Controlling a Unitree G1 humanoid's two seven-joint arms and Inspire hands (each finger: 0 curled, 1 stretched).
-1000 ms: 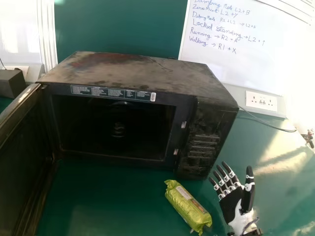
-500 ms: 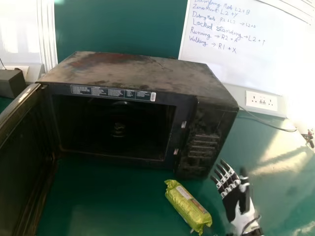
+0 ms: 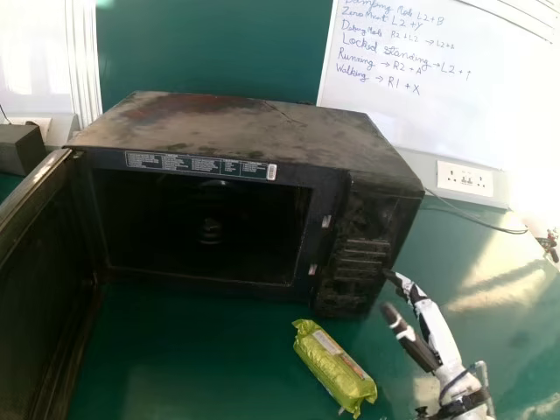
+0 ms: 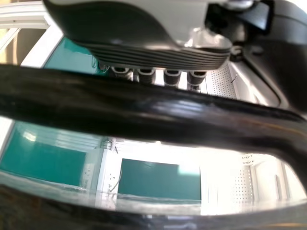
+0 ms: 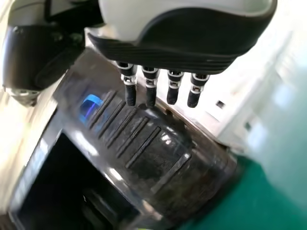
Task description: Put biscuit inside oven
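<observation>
The right hand (image 3: 437,328) is beside the oven's control-panel side, right of the biscuit packet and apart from it. In the right wrist view the right hand (image 5: 163,52) holds nothing, its fingers extended in front of the panel. The green biscuit packet (image 3: 334,367) lies slanted on the table before the oven's right part. The black oven (image 3: 245,131) stands with its door (image 3: 35,289) swung wide at the left and a dark cavity behind. In the left wrist view the left hand (image 4: 139,28) is close to a glossy black bar that crosses in front of it.
The green table (image 3: 192,350) runs before the oven and along its right side. A cable (image 3: 477,220) trails over it near the wall socket (image 3: 464,179). A dark box (image 3: 19,149) sits at the far left, and a whiteboard (image 3: 429,105) is behind.
The right hand has turned from fingers pointing up and away to edge-on, fingertips toward the oven's panel. The packet, oven and door have stayed put.
</observation>
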